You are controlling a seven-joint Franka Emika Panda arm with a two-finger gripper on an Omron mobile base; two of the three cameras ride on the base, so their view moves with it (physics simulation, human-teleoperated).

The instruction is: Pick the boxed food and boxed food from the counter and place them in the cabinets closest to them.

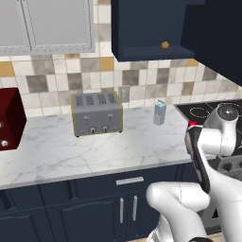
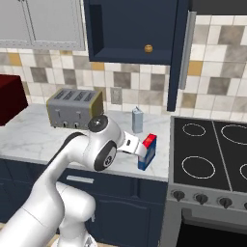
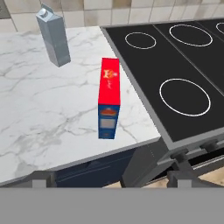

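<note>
- Gripper (image 3: 109, 176) released, jaws spread wide, nothing between them; dark fingertips (image 3: 38, 178) low at 7 and 5 o'clock in the hand view.
- Blue boxed food (image 3: 109, 99) with red top, upright on the counter (image 3: 39, 113), dead centre of the hand view, above the open jaws at 12 o'clock, not touched.
- Same box near the counter's front edge, just beside the stove (image 3: 183, 74) at 3 o'clock.
- In the right base view, blue box (image 2: 149, 150) partly behind the hand (image 2: 131, 144), at 3 o'clock from the wrist.
- Pale grey-blue carton (image 3: 53, 36) upright toward the wall, at 11 o'clock from the box, apart from it.
- Carton also seen at the tile backsplash (image 1: 159, 112), at 3 o'clock from the grey toaster (image 1: 97, 114).
- Dark red appliance (image 1: 10, 118) at 9 o'clock, left end of the counter.
- Navy cabinet (image 2: 130, 29) overhead at 12 o'clock from the carton, door (image 2: 179, 53) swung open, small orange thing (image 2: 148, 48) inside on the shelf.
- Light grey panelled wall cabinet (image 1: 52, 23) at 11 o'clock, doors closed.
</note>
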